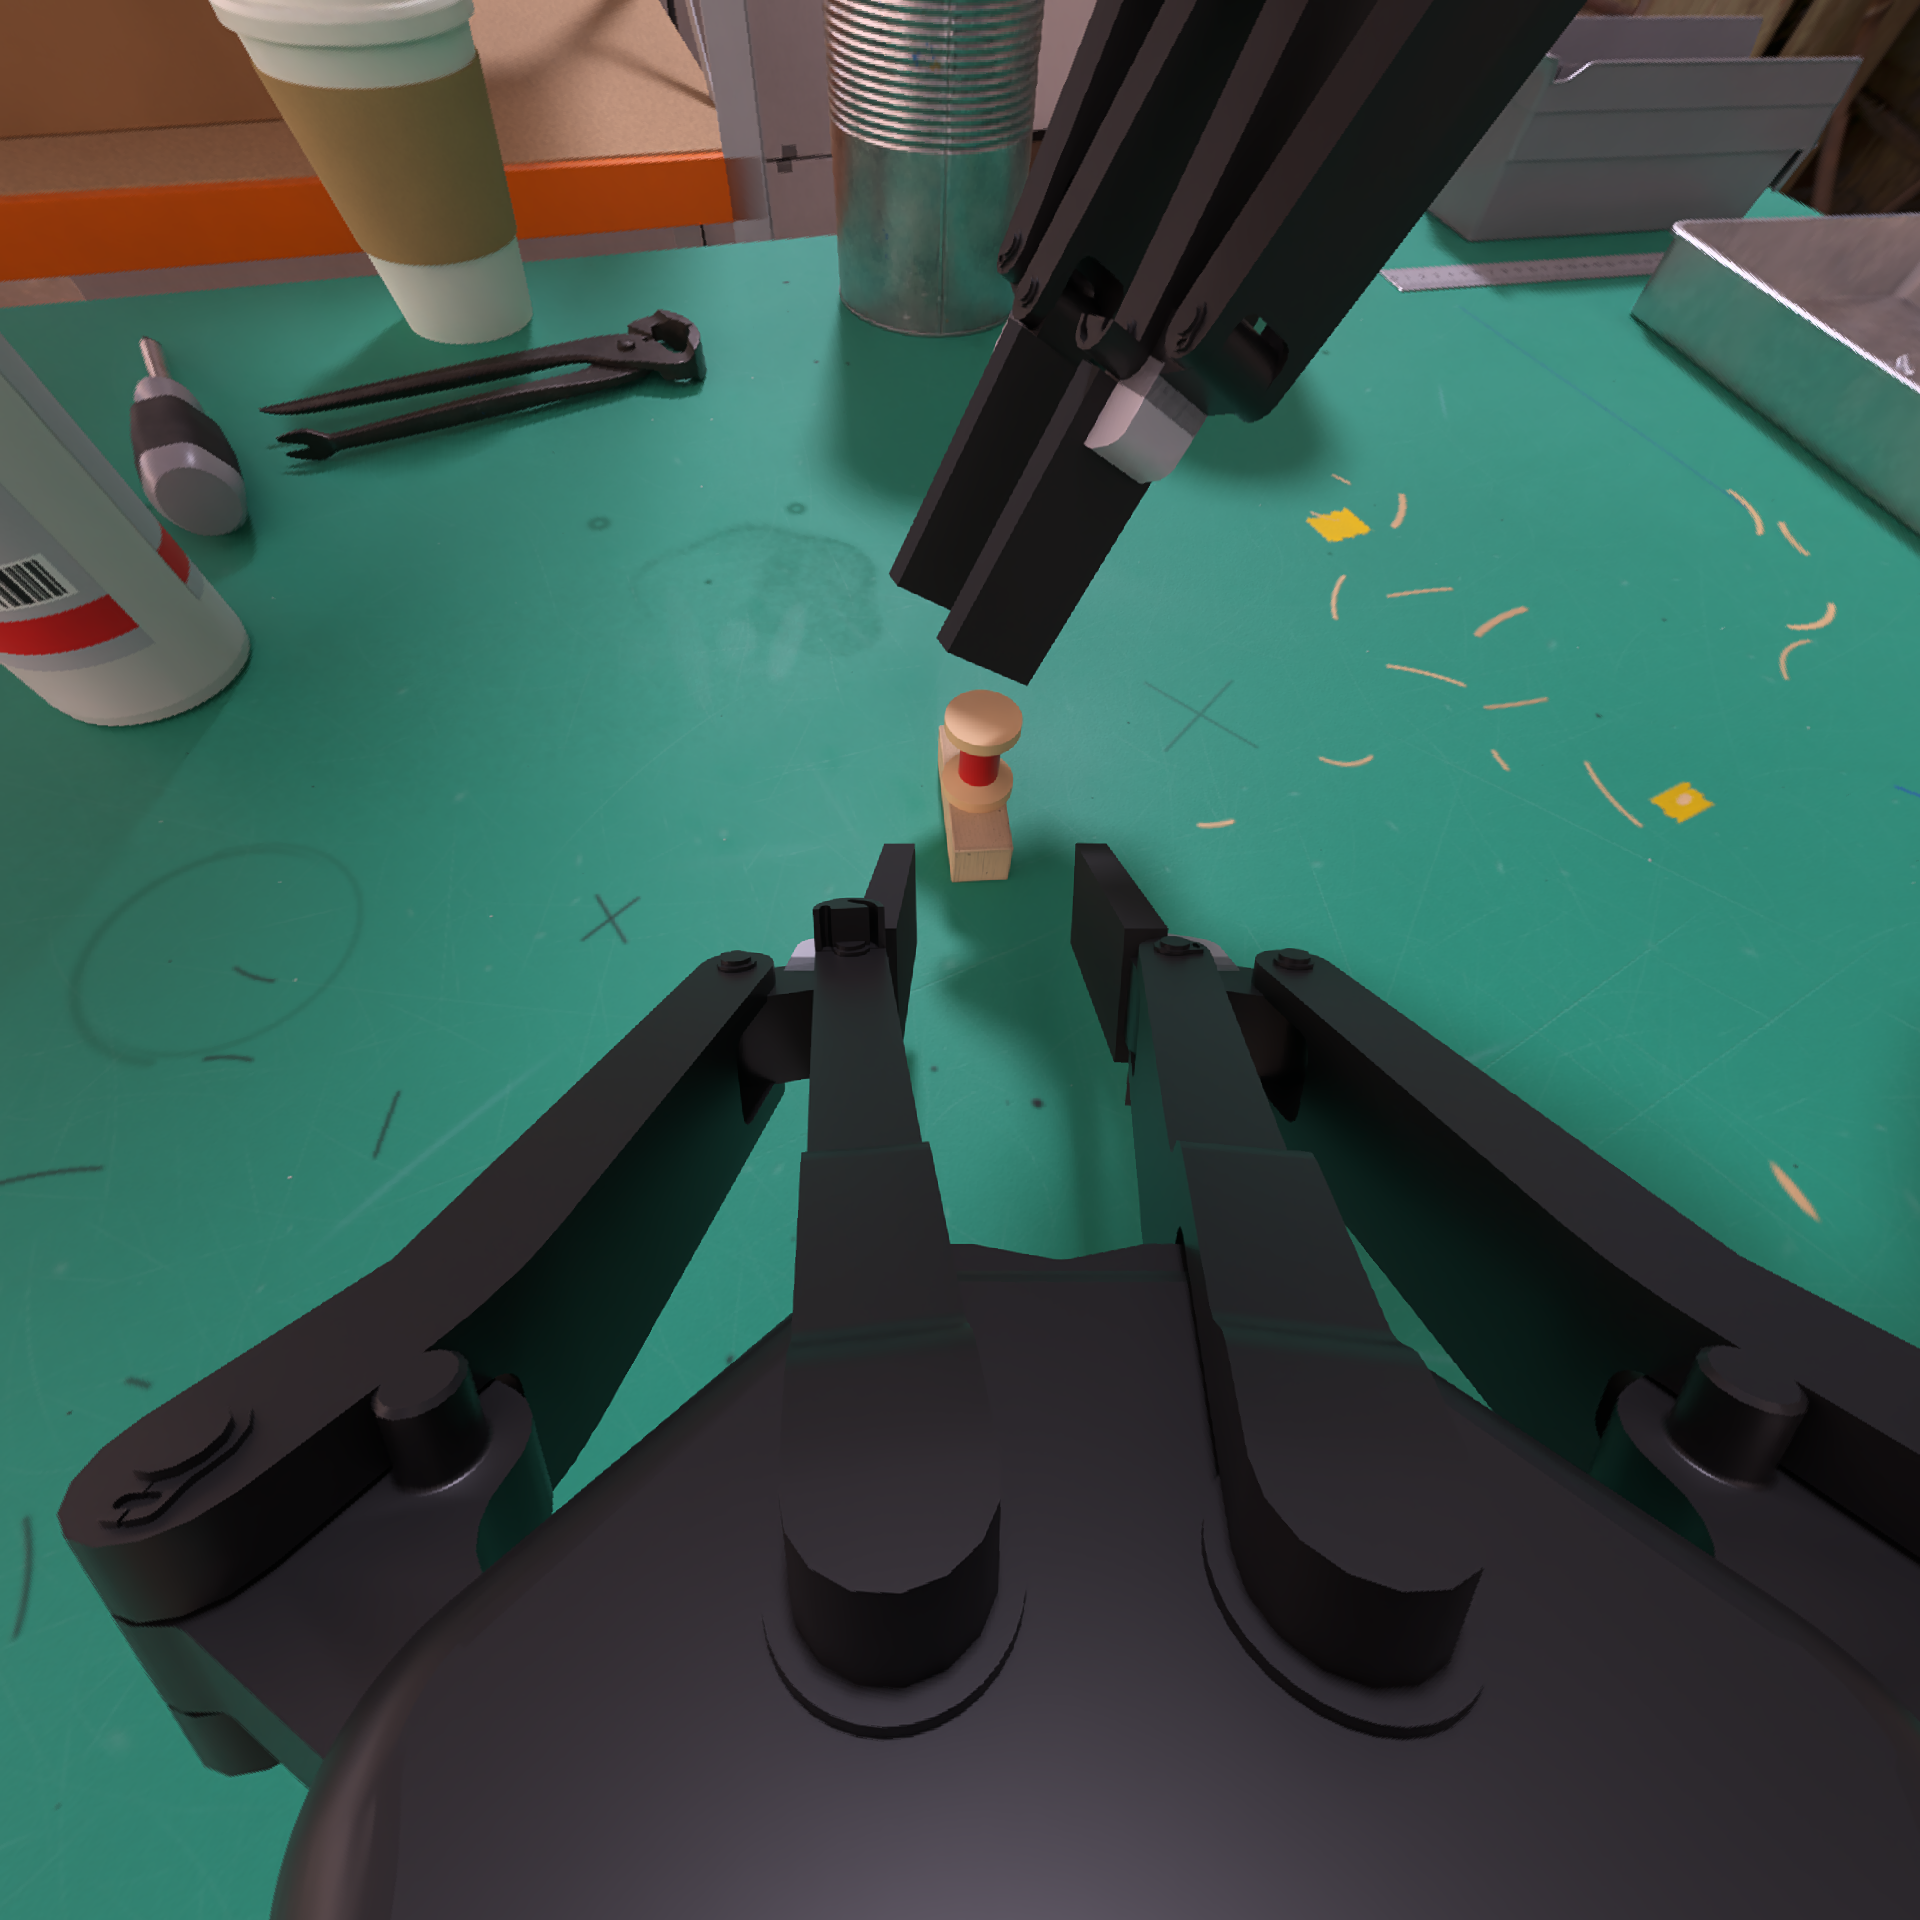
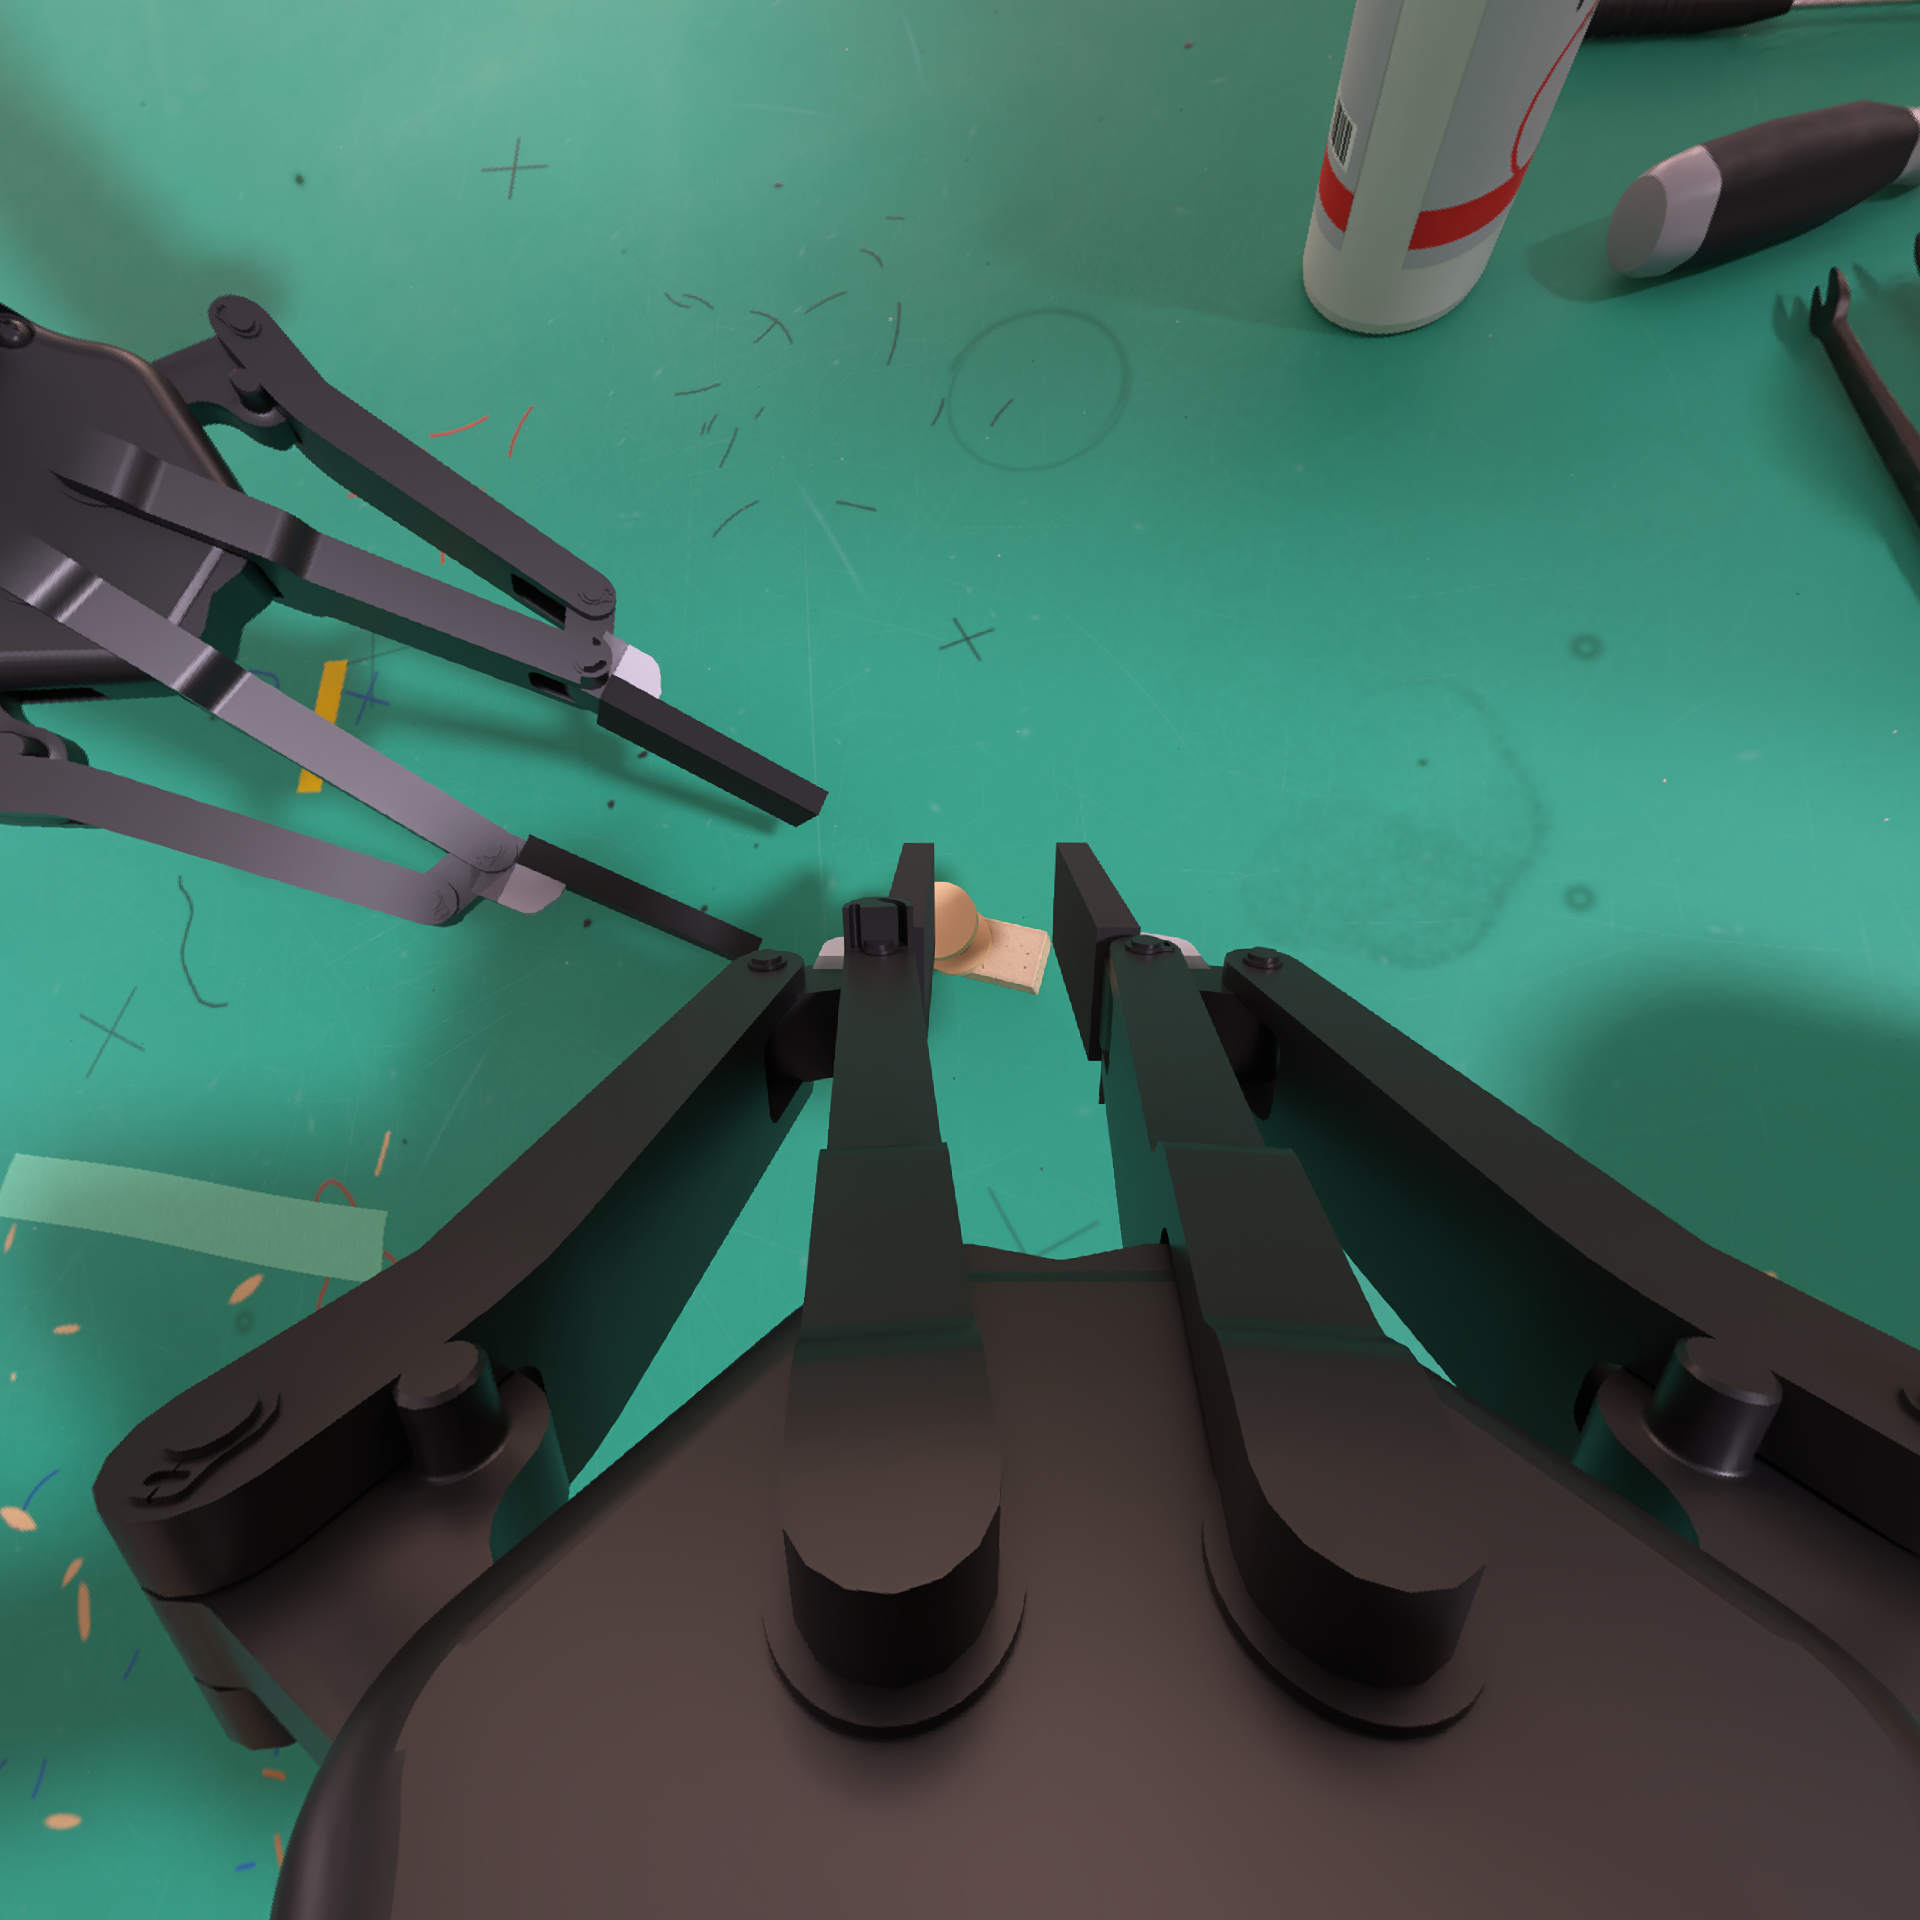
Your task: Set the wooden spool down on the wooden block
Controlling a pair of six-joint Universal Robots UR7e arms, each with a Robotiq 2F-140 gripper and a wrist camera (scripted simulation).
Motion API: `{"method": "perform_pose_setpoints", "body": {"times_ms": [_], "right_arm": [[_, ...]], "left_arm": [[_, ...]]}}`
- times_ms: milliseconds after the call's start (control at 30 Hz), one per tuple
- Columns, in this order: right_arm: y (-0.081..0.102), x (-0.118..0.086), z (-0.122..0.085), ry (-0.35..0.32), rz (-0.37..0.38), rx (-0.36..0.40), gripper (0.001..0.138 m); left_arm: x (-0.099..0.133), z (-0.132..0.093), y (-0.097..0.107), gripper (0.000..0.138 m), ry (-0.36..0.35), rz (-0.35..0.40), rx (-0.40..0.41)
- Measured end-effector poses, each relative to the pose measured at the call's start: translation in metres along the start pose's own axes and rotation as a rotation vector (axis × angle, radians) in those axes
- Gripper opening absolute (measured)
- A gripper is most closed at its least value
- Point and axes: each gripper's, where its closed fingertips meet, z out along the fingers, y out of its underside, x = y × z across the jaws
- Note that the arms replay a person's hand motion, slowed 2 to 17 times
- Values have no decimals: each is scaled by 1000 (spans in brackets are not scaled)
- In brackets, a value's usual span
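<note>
Here the left gripper (image 1: 994,868) sits low, fingers spread and empty, just short of the pale rectangular wooden block (image 1: 978,844) lying on the green mat (image 1: 520,748). The red-wound wooden spool (image 1: 980,753) stands upright on the block's top. Beyond, straight above the spool, the right gripper (image 2: 992,894) hangs parted, holding nothing; it seems nearer for any correction.

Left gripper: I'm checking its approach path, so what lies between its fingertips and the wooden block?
Only bare green mat separates the left gripper from the wooden block, in the left wrist view.
</note>
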Motion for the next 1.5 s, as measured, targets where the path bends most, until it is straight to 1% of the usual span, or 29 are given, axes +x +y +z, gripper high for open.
{"method": "perform_pose_setpoints", "body": {"times_ms": [233, 800, 1167, 1500], "right_arm": [[0, 1, 1, -4, -6, -1, 31], [0, 3, 4, -12, -6, 4, 30], [2, 5, 6, -15, -20, -1, 29], [1, 6, 6, -29, -40, 1, 27]], "left_arm": [[-1, -2, 4, 37, -10, 23, -12], [-5, -1, 8, 36, -19, 48, -33], [-6, 0, 10, 32, -31, 79, -46], [-6, 1, 9, 30, -21, 89, -39]]}}
